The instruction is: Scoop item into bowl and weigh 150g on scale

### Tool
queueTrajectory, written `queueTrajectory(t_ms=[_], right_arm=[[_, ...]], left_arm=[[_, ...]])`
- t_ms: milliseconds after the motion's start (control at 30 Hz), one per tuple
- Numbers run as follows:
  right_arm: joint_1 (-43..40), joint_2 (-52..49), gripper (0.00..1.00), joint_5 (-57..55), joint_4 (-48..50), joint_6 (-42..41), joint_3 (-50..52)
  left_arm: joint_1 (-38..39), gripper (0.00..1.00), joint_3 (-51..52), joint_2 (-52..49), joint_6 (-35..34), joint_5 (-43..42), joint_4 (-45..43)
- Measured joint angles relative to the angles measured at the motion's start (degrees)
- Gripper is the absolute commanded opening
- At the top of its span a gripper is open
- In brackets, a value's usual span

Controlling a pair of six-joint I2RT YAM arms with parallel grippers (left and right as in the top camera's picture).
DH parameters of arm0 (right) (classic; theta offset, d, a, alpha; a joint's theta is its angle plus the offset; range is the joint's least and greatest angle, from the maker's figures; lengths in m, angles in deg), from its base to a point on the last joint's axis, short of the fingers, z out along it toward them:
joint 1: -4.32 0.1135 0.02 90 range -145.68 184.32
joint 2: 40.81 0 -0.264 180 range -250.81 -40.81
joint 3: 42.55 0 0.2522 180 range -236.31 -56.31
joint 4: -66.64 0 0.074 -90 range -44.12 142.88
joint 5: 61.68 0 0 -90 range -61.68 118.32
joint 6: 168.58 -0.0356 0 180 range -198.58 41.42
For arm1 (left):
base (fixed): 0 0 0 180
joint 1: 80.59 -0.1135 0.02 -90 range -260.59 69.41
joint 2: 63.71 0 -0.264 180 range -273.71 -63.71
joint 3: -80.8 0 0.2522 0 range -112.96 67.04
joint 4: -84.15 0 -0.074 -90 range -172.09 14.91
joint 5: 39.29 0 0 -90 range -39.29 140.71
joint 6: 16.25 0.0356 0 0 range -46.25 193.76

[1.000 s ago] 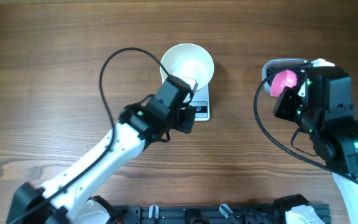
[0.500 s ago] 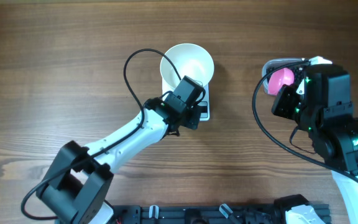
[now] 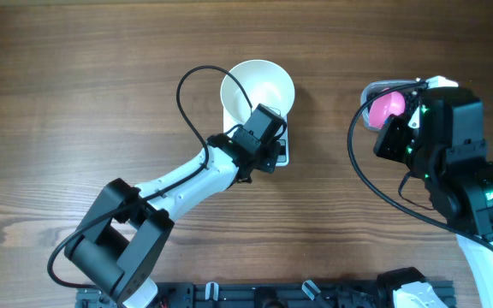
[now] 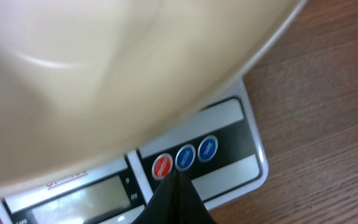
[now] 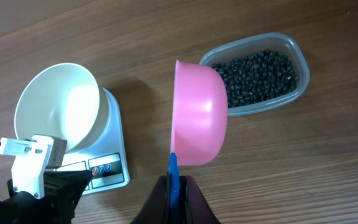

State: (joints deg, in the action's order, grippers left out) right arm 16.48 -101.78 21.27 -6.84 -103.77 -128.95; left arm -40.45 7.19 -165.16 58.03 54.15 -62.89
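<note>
Gripping scoop (image 5: 197, 118), right claw (image 5: 178, 182) closed.

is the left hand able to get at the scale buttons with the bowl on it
Probably yes: the bowl overhangs the scale but leaves its buttons uncovered, and the shut left hand points right at the red button.

**Tally on the table**

One white bowl (image 3: 258, 85) and one scale (image 5: 114, 152) stand at far centre. The scale has one display (image 4: 86, 198) and three round buttons (image 4: 185, 157), one red and two blue. At far right are one clear tub (image 5: 304, 74), black grains (image 5: 260, 74) too many to count, and one pink scoop (image 5: 197, 118). There are two arms: one left arm (image 3: 187, 184) and one right arm (image 3: 460, 162).
</note>
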Motion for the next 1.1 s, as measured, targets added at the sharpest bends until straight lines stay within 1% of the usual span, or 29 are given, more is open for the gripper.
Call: queueTrajectory(t_ms=[167,400,1100], right_arm=[[0.00,0.00,0.04,0.00,0.24,0.00,0.00],[0.00,0.00,0.04,0.00,0.52,0.00,0.00],[0.00,0.00,0.04,0.00,1.57,0.00,0.00]], left_arm=[[0.00,0.04,0.00,-0.07,0.00,0.17,-1.40],[0.00,0.04,-0.02,-3.19,0.00,0.17,-1.90],[0.00,0.04,-0.13,-3.96,0.00,1.46,-3.28]])
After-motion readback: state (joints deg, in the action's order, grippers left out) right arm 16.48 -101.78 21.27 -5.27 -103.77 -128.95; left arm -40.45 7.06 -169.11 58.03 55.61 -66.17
